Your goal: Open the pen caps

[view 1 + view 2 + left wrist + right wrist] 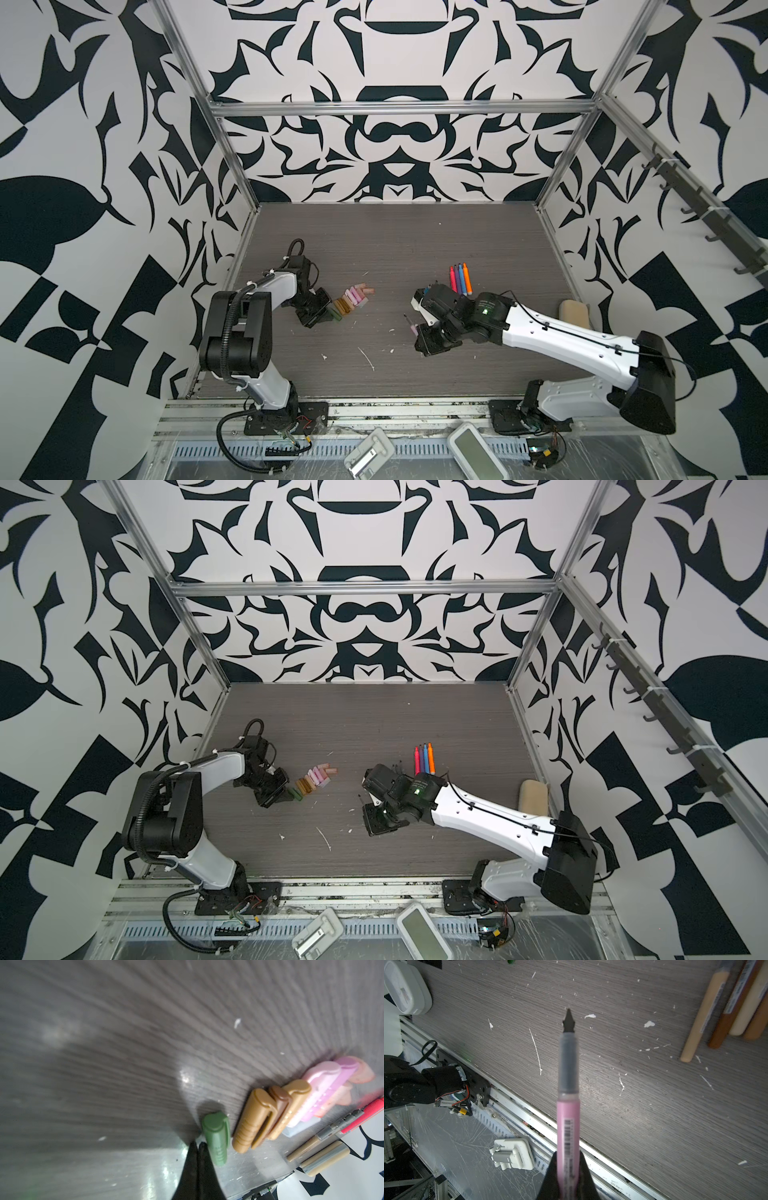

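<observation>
Grey wood-grain tabletop point(415, 241), patterned walls point(395, 54) around. At the left gripper point(197, 1145) the jaws are seen pressed together with nothing held, just beside the green cap point(216, 1138) ending the cap row point(353, 300); that arm is folded low at the elbow. An uncapped pink pen point(568, 1122) is pinched by the right gripper point(566, 1159), nib pointed away from the wrist; that arm is stretched inward. Four bright pens point(459, 279) are laid just beyond it; tan and brown pens point(726, 1007) are seen in the right wrist view.

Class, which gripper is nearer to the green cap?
Left. The left gripper sits right beside the green cap; the right gripper is far off to the right, holding a pink pen.
</observation>
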{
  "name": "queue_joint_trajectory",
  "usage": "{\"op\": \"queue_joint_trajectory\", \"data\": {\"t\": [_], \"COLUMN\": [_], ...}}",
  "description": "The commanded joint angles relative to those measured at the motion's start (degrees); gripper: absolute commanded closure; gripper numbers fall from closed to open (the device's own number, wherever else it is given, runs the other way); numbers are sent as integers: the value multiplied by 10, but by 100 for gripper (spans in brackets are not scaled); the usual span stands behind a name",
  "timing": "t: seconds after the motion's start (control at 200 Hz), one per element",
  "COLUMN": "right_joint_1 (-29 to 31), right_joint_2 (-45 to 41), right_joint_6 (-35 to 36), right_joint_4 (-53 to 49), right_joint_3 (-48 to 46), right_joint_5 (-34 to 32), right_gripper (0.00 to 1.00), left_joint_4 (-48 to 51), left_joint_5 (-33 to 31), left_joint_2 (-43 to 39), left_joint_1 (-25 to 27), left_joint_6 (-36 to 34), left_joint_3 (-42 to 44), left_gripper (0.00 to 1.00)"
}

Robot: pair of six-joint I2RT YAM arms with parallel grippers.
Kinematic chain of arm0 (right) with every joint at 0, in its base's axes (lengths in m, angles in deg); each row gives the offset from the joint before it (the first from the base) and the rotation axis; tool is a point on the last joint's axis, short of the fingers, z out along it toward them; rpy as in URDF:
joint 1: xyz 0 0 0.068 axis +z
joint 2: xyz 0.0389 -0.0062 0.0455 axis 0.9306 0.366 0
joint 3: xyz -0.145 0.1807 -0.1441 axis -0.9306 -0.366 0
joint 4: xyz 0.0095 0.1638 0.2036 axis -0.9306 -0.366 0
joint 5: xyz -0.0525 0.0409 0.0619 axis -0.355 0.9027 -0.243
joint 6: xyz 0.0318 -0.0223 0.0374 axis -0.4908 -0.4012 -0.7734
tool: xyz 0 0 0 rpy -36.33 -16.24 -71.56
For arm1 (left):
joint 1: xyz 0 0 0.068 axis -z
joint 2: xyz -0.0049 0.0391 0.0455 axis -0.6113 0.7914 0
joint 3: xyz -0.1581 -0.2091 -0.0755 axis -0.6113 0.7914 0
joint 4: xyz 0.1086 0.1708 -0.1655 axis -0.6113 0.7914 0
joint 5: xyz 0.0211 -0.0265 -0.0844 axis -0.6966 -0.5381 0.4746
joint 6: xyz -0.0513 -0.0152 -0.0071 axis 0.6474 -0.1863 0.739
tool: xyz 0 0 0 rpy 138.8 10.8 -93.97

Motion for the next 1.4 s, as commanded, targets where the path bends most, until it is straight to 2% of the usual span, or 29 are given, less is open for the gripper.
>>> {"op": "queue_joint_trajectory", "data": {"t": [0.0,1.155,1.395], "right_joint_1": [-1,-1,-4], "right_joint_2": [-14,-6,55], "right_joint_6": [-8,3,20], "right_joint_4": [-4,4,-105], "right_joint_3": [2,0,61], "right_joint_5": [-8,-5,-120], "right_gripper": [100,100,100], "left_joint_4": [13,-8,0], "left_joint_5": [-18,2,-2], "left_joint_2": [18,36,17], "left_joint_1": [-2,-2,-2], "left_joint_6": [-7,24,19], "left_joint_3": [-13,-29,-21], "left_gripper": [100,100,100]}}
